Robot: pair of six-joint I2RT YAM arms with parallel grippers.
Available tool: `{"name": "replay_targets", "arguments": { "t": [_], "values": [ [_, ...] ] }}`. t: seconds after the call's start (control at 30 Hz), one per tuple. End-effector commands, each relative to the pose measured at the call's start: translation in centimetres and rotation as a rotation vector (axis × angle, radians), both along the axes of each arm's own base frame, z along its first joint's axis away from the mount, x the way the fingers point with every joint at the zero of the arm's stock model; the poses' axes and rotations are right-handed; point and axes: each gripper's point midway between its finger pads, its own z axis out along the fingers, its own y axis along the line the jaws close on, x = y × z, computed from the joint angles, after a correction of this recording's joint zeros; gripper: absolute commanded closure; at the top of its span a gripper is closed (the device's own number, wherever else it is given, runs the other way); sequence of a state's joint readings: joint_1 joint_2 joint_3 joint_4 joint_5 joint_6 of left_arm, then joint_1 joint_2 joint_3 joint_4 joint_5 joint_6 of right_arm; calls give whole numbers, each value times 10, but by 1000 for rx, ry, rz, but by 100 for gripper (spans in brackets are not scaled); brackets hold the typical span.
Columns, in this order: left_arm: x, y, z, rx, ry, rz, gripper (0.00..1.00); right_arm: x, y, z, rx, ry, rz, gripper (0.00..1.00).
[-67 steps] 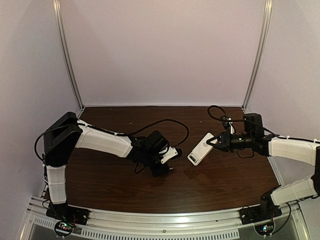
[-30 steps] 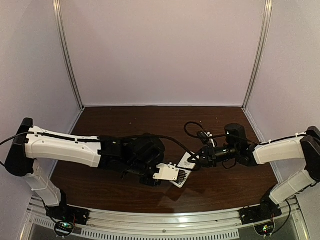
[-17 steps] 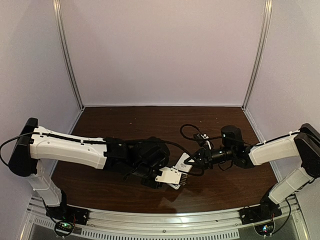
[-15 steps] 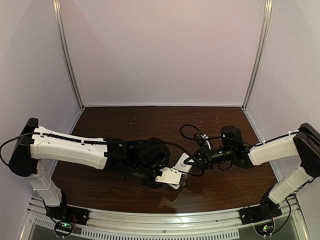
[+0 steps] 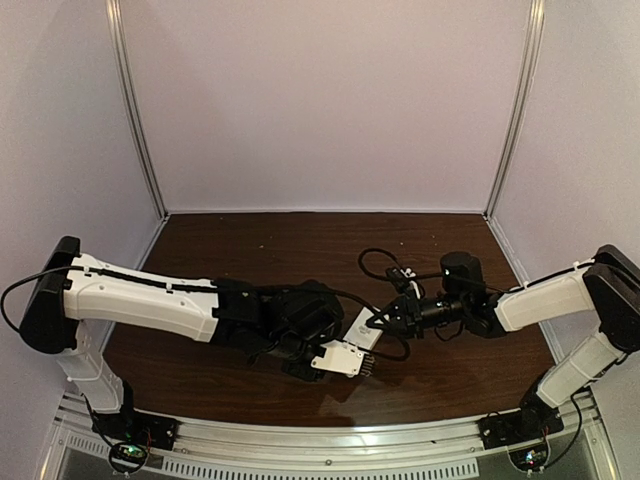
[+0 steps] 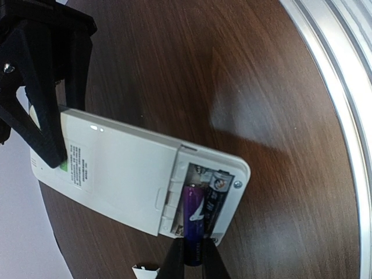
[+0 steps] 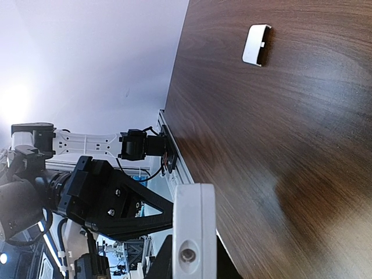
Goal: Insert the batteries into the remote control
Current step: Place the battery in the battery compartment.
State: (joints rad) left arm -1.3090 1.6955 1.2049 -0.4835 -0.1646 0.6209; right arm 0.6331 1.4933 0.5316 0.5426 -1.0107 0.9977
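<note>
One gripper holds the remote control while a battery goes in its open slot.
The remote control is near the middle of the brown surface, toward the front, with its plain white back facing up. It is lifted a little off the surface. The right gripper is closed tight on one end of it, with a black finger pressed on top. At the other end the slot is open. One purple battery lies partly in the slot, and its near end sticks out past the edge. The left gripper is closed on that end, one dark finger on each side. A small white cover lies flat on the surface, well apart from the remote control.
</note>
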Motion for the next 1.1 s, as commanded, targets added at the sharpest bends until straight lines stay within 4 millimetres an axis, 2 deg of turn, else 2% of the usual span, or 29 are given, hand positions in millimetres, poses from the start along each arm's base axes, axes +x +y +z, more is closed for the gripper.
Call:
{"name": "replay_targets", "arguments": {
  "t": [0.0,0.3,0.4,0.53,0.67,0.73,0.87,1.07],
  "values": [
    [-1,-7,-2,12,-6,-10,98,2,5,14,53,-46,1,100],
    [-1,-13,-2,19,-16,-3,83,1,7,14,58,-46,7,100],
    [3,-10,-1,22,-31,18,76,1,7,14,58,-51,9,100],
    [7,-7,8,-1,-49,50,66,2,7,14,57,-61,6,100],
    [12,-7,27,-60,-79,76,61,4,7,11,61,-59,2,100],
    [13,-7,34,-90,-87,76,62,5,7,10,68,-54,-1,100],
    [17,-4,37,-104,-95,63,76,5,8,8,78,-42,1,100],
    [17,-5,36,-104,-99,38,80,6,10,11,95,-42,7,100]
  ]
}}
